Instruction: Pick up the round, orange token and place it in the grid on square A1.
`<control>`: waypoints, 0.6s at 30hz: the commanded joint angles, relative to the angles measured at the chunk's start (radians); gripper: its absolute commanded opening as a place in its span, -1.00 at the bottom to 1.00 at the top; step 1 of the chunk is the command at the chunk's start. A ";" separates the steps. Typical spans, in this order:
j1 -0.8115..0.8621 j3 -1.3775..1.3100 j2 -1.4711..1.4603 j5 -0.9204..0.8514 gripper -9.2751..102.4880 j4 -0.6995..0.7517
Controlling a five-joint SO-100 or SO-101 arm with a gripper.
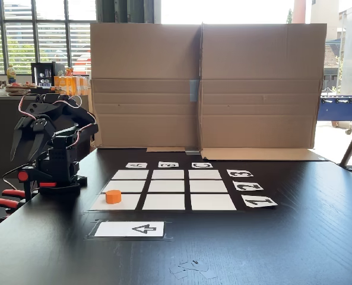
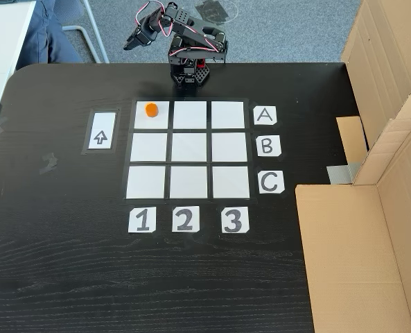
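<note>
The round, orange token (image 1: 113, 196) (image 2: 150, 109) rests on square A1 (image 1: 128, 203) (image 2: 161, 121), the corner cell of the grid (image 1: 167, 187) (image 2: 189, 147) closest to the arm, where row A meets column 1. It lies flat near that cell's outer edge. The arm is folded back over its base at the table edge. My gripper (image 1: 21, 155) (image 2: 130, 44) hangs away from the grid, well clear of the token. Its fingers point down, a little apart, with nothing between them.
A white card with a black arrow (image 1: 130, 229) (image 2: 101, 131) lies beside the A1 side of the grid. Letter tags (image 2: 265, 146) and number tags (image 2: 184, 220) border the grid. A cardboard screen (image 1: 205, 86) (image 2: 385, 173) stands along the table's far side.
</note>
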 commanded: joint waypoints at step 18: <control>0.149 0.347 0.276 -0.133 -0.82 -0.080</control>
